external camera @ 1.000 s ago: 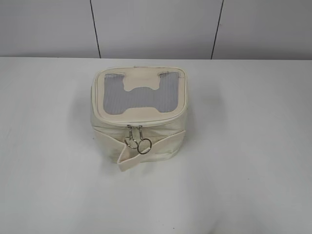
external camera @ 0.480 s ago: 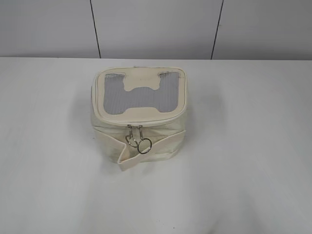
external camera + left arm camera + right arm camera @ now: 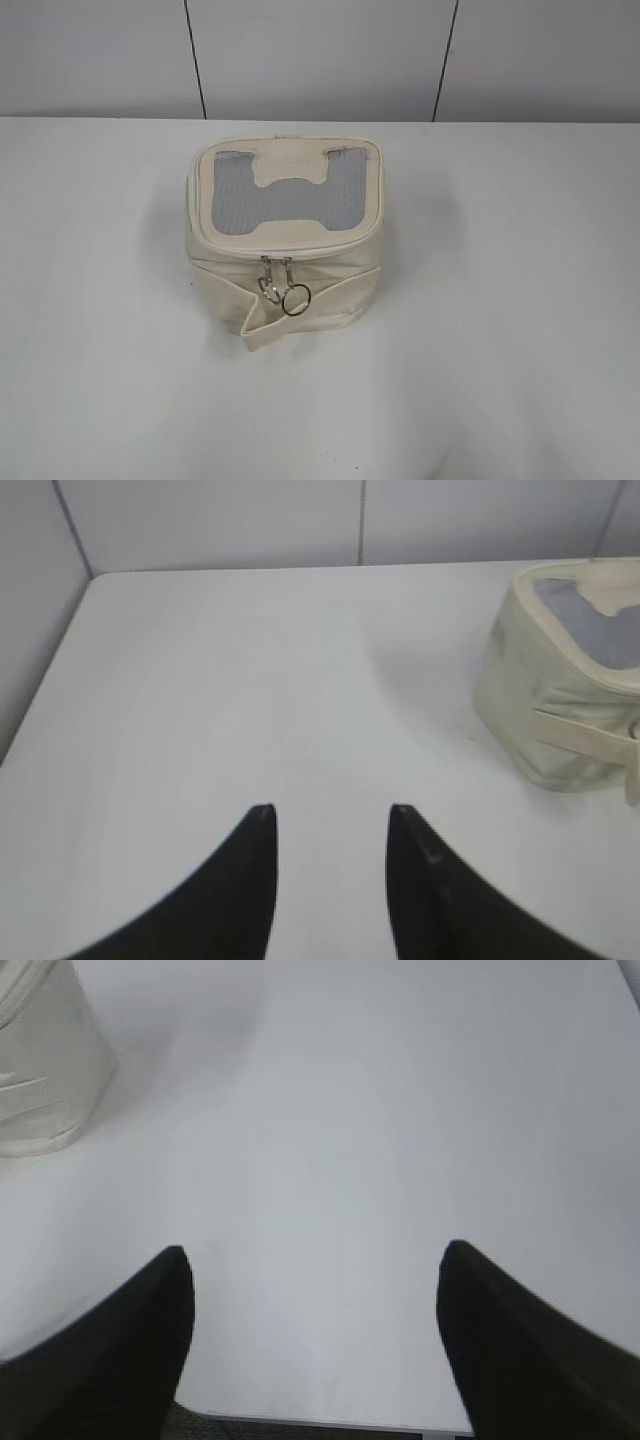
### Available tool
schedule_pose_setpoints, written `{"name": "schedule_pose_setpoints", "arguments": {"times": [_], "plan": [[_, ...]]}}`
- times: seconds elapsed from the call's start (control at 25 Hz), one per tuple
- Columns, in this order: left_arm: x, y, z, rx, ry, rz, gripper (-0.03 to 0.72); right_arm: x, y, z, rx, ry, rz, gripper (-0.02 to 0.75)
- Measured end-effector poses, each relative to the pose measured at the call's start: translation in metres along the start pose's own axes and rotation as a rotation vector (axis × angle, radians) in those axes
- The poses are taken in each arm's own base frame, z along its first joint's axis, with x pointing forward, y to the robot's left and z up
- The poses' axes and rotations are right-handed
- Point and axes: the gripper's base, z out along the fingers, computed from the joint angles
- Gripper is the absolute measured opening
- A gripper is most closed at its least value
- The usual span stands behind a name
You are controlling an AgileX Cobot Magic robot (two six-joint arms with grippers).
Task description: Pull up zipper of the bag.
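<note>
With both the left gripper [image 3: 332, 815] and right gripper [image 3: 315, 1255] spread empty over the table [image 3: 520, 300], well away from the bag [image 3: 285, 240] at mid-table, I feared they'd catch the strap [image 3: 262, 318] instead of the zipper [image 3: 283, 290] pulls.

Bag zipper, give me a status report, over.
Left gripper and right gripper open, over bare table, clear of the bag. Zipper pulls hang at the bag's front, untouched. Nothing in the way.
</note>
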Motion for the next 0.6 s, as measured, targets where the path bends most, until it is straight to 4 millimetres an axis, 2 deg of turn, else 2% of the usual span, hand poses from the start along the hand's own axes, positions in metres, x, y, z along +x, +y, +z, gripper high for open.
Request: {"name": "schedule_pose_setpoints", "arguments": {"times": [0.2, 0.6], "plan": [[0.0000, -0.0010, -0.0003, -0.089, -0.001, -0.040, 0.270, -0.0001, 0.0006, 0.0001, 0.080, -0.004, 0.041, 0.589], [-0.0001, -0.0011, -0.0003, -0.091, -0.001, -0.041, 0.244, -0.0003, 0.0007, 0.0002, 0.084, -0.006, 0.043, 0.589]]}}
